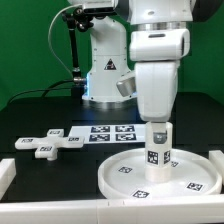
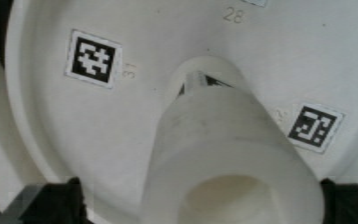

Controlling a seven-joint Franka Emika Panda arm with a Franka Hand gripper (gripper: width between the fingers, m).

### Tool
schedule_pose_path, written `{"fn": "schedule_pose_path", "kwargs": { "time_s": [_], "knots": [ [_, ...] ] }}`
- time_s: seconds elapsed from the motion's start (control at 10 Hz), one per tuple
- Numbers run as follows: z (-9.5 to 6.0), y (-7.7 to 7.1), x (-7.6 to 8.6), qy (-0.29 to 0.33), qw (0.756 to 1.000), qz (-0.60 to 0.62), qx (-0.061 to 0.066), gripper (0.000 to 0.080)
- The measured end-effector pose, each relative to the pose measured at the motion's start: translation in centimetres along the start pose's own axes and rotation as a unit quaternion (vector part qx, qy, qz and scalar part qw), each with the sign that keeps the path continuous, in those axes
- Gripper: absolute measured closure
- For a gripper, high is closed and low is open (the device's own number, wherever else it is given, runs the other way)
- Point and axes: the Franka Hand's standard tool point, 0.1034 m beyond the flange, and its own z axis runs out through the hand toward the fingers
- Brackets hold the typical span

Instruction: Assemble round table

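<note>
handling first: the short cylinder leg is hard white plastic, so i'd judge it light, stiff and a bit slick. with a smooth round wall it can twist or roll in a flat pinch. take it across the body near the upper end, pads square on opposite sides, and keep it plumb.

where it is: the leg stands upright on the round disc, near the disc's middle, lower end touching it. you can't tell from either view whether it's seated in a socket or just resting. the disc lies flat on the table, toward the exterior view's right.

the end effector sits directly over the leg, pointing straight down. its jaws are wide apart and straddle the leg's top. the wrist view looks down the leg to the disc, with dark fingertips on either side. i see no squeeze, so treat the leg as not held.

the cross-shaped piece lies loose on the table, well apart at the exterior view's left, with the marker board beside it. if you close off-centre, i'd expect the leg to tip.
</note>
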Motion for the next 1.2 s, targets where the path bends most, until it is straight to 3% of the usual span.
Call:
{"fn": "schedule_pose_path", "kwargs": {
  "time_s": [0.5, 0.9, 1.0, 1.1, 1.2],
  "knots": [
    [0.41, 0.01, -0.16, -0.034, 0.984, -0.175, -0.003, 0.0151],
    [0.52, -0.05, -0.59, -0.035, 0.981, -0.191, -0.001, 0.0163],
    [0.53, -0.06, -0.61, -0.035, 0.981, -0.191, 0.0, 0.0332],
    [0.61, -0.16, -0.68, -0.036, 0.981, -0.191, 0.001, 0.0393],
    [0.62, -0.17, -0.7, -0.036, 0.981, -0.191, 0.001, 0.0392]
  ]
}}
